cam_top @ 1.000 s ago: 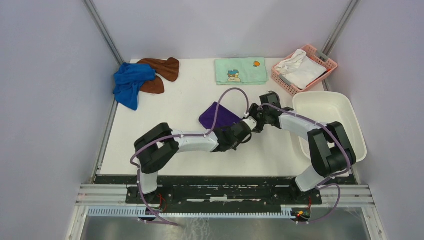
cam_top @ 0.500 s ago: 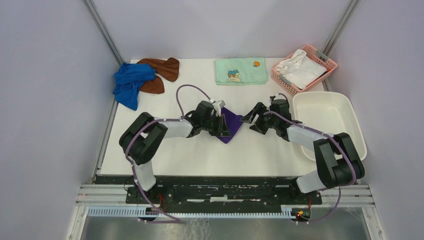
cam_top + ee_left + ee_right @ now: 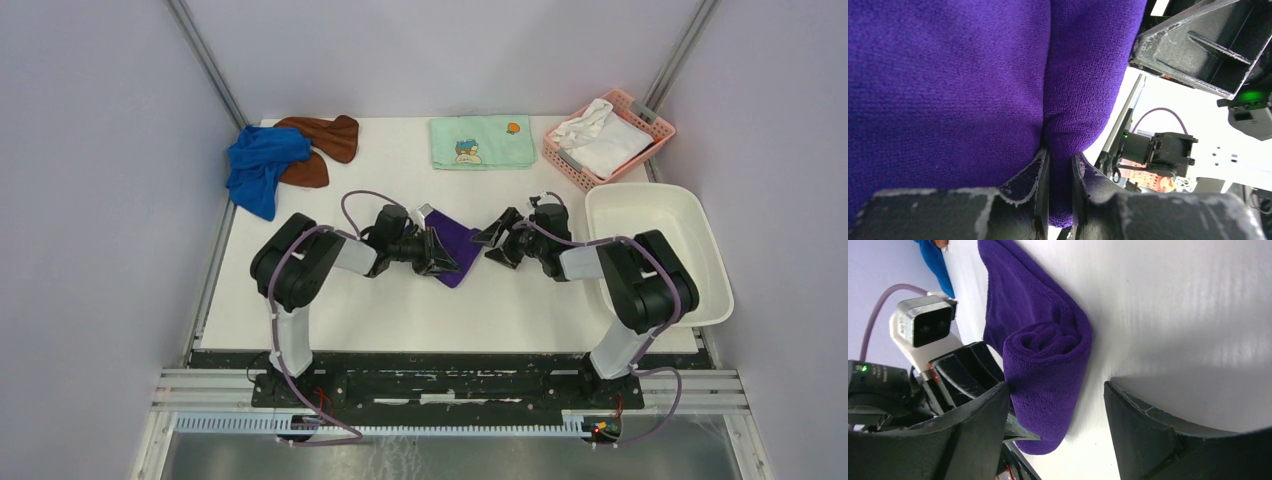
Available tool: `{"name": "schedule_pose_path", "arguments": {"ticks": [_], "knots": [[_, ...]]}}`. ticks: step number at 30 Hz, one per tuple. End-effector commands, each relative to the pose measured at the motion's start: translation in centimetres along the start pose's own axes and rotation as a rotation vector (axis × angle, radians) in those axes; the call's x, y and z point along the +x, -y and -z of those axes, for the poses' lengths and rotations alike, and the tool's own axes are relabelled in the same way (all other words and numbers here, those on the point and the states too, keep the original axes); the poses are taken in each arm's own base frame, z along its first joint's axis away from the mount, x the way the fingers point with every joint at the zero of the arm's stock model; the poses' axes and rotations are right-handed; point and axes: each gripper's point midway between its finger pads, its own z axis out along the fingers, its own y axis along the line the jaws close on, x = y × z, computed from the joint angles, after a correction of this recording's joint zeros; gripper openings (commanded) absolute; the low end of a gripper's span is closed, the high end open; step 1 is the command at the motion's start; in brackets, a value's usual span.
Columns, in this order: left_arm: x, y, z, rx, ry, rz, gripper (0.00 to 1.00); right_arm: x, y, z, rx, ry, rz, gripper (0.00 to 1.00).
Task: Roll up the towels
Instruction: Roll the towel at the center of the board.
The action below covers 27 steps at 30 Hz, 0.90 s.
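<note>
**Purple roll lay between the two arms at mid-desk**

On the white desk (image 3: 380, 295), the royal blue towel (image 3: 258, 165) and the rust-brown towel (image 3: 325, 135) lay heaped together at the far left corner, unrolled and well away from both arms. The work was on the dark purple towel (image 3: 458, 243) in the middle of the desk. It was partly rolled, with a flat tail of cloth trailing off the roll.

As best I could judge, the roll's long axis ran roughly along the line from one arm to the other, so each arm met an end of it.

The left jaws were clenched on a fold of the purple cloth at their end. The right jaws stood released and spread wide. They straddled the other end of the roll without gripping it, and one finger sat just beside the cloth. Both were about equally near, but only the left had hold of the towel. Closing on the roll looked like a job for the right.
</note>
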Motion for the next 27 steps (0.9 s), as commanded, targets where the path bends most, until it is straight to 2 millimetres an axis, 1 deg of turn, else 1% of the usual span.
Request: {"name": "schedule_pose_path", "arguments": {"ticks": [1, 6, 10, 14, 16, 18, 20, 23, 25, 27], "knots": [[0.6, -0.9, -0.3, 0.004, -0.044, 0.123, 0.03, -0.4, -0.9, -1.2, -0.073, 0.004, -0.003, 0.76], [0.5, -1.9, -0.5, -0.025, -0.051, 0.159, 0.03, 0.4, 0.6, -2.2, -0.028, -0.024, -0.007, 0.70], [0.1, -2.0, -0.6, -0.047, -0.058, 0.155, 0.03, 1.3, 2.0, -3.0, 0.022, -0.045, -0.012, 0.64], [-0.1, -2.4, -0.7, -0.079, -0.059, 0.149, 0.07, 1.8, 4.1, -3.4, 0.102, -0.052, -0.044, 0.55], [-0.3, -2.6, -0.5, -0.101, -0.049, 0.142, 0.12, 1.8, 5.0, -3.2, 0.160, -0.050, -0.060, 0.47], [-0.5, -2.4, -0.1, -0.118, -0.034, 0.122, 0.18, 2.3, 6.3, -2.6, 0.250, -0.066, -0.074, 0.39], [-0.7, -2.2, 0.4, -0.140, -0.014, 0.102, 0.28, 2.2, 6.8, -1.9, 0.320, -0.062, -0.065, 0.36], [-0.7, -2.1, 1.6, -0.210, 0.013, 0.057, 0.42, 1.6, 6.6, -0.7, 0.415, -0.044, -0.023, 0.32], [-0.9, -1.7, 2.4, -0.264, 0.048, 0.004, 0.49, 1.4, 6.3, -0.1, 0.465, -0.040, -0.003, 0.31], [-1.1, -1.0, 3.4, -0.319, 0.091, -0.060, 0.54, 1.4, 6.0, 0.4, 0.504, -0.034, 0.012, 0.31]]}}
